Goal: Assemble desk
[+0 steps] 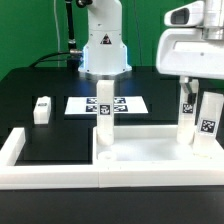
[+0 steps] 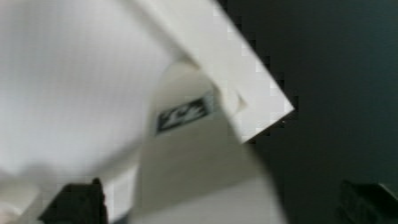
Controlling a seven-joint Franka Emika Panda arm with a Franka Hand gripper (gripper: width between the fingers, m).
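The white tabletop (image 1: 140,165) lies flat at the front of the table, inside the border wall. One leg (image 1: 105,112) stands upright at its back left corner. Two more legs (image 1: 185,120) (image 1: 208,122) stand upright at its right end in the exterior view. A fourth leg (image 1: 41,108) lies loose on the black table at the exterior view's left. My gripper (image 1: 186,88) hangs just over the nearer of the two right legs. In the wrist view its jaws (image 2: 222,205) stand wide apart, with a white tagged part (image 2: 187,115) close below them. Nothing is gripped.
The marker board (image 1: 130,103) lies flat behind the tabletop, in front of the robot base (image 1: 104,50). The low white border wall (image 1: 20,150) runs along the front and up the exterior view's left side.
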